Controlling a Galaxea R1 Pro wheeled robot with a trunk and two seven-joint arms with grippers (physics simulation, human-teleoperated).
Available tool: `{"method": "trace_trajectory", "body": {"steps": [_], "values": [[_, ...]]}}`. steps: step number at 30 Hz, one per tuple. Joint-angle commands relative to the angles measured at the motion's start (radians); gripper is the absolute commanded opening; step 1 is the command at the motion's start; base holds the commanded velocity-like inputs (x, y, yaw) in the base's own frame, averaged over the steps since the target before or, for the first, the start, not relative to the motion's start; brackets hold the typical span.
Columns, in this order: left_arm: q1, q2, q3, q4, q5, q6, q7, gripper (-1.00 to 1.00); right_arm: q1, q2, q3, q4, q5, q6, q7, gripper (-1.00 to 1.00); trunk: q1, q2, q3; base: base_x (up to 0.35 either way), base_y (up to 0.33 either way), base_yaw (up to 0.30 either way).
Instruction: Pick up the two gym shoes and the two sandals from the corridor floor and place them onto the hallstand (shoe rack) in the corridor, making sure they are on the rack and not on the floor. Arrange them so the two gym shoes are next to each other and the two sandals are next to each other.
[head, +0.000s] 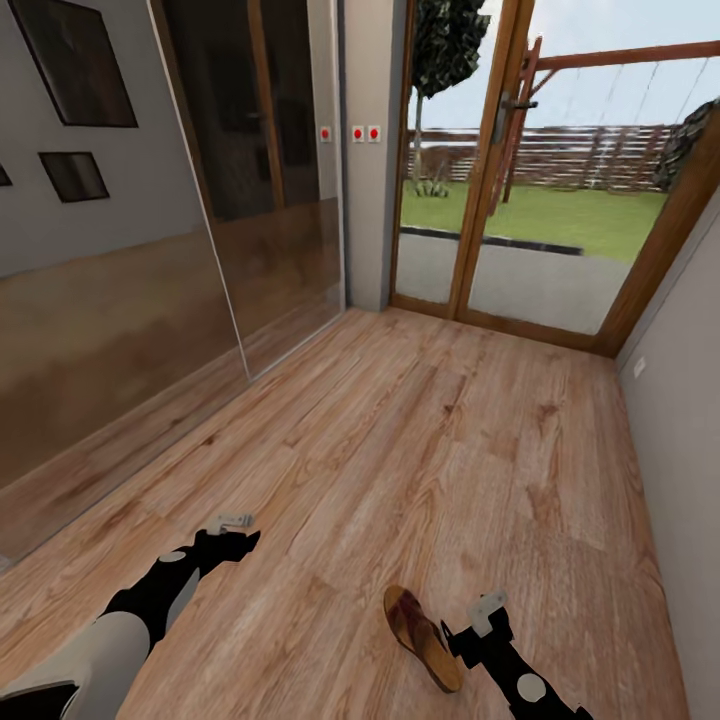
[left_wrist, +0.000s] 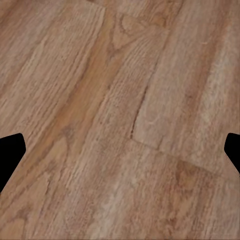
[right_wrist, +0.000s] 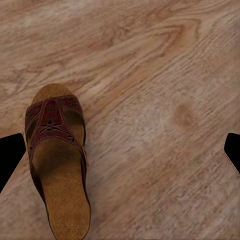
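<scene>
1 sandal (head: 424, 637) lies flat on the corridor floor (head: 430, 440), sole down, just beside the right end effector (head: 487, 607), which hangs above it with fingers spread wide, empty, likely lining up a pick. Left end effector (head: 236, 522) also spread, empty, over bare planks, idle. Mirrored wardrobe (head: 150, 300) at left.

Light brown wood-grain plank flooring (head: 430, 420) is laid through the corridor. Along the left side a mirrored sliding-door wardrobe (head: 150, 250) is set, and at the far end a wood-framed glazed door (head: 510, 170) is seen, daylit, with lawn and fence beyond. A grey wall (head: 690, 420) bounds the right side.
</scene>
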Motion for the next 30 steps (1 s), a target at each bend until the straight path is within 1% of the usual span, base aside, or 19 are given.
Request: {"method": "trace_trajectory", "body": {"steps": [1, 9, 24, 30], "values": [[0.0, -0.001, 0.009, -0.001, -0.01, 0.001, -0.007, 1.0, 0.0, 0.001, -0.008, 0.0, 0.004, -0.004, 0.007, 1.0, 0.0, 0.0, -0.001, 0.135, 0.0, -0.009], [0.001, -0.002, 0.009, -0.001, -0.01, -0.001, 0.0, 1.0, 0.0, 0.001, -0.008, 0.0, 0.004, -0.004, 0.007, 1.0, 0.0, 0.0, -0.001, 0.059, 0.0, -0.004], [-0.001, -0.002, 0.009, -0.001, -0.01, -0.002, -0.004, 1.0, 0.0, 0.001, -0.008, 0.0, 0.004, -0.004, 0.007, 1.0, 0.0, 0.0, -0.001, 0.007, 0.0, 0.0], [-0.002, -0.002, 0.009, -0.001, -0.01, 0.0, -0.008, 1.0, 0.0, 0.002, -0.008, 0.004, 0.004, -0.004, 0.007, 1.0, 0.023, -0.042, -0.028, 0.0, 0.0, 0.0]]}}
